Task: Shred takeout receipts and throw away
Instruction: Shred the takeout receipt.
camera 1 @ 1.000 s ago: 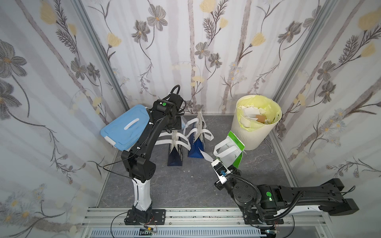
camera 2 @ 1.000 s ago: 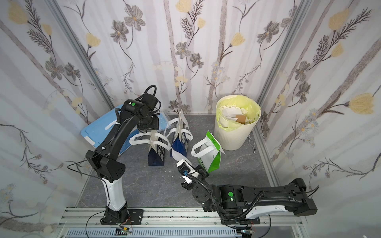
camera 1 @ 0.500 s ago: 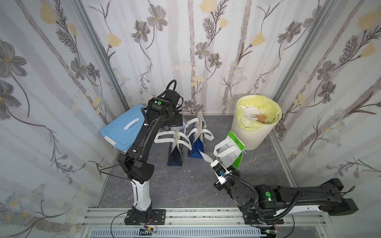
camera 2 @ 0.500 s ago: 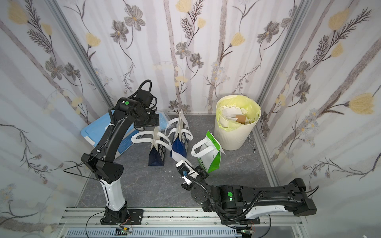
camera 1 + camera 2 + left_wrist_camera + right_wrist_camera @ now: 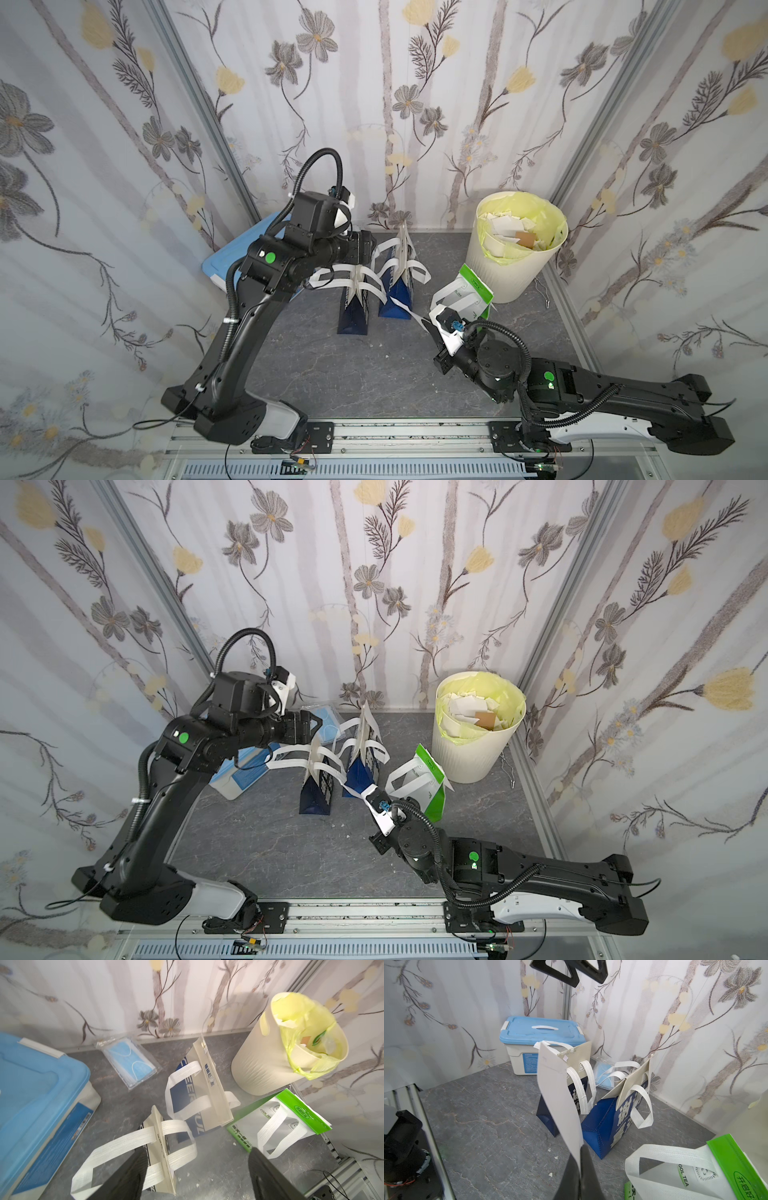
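White scraps already crowd the bin, so part of the job looks done; one takeout receipt is whole, pinched at its lower edge in my right gripper and standing before the dark blue bags; my left gripper hangs wide and empty above those bags, well apart from the slip; tearing and binning are left.

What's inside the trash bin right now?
The trash bin holds torn white paper pieces and a brown cardboard scrap on its yellow liner. Anything beneath that top layer is covered.
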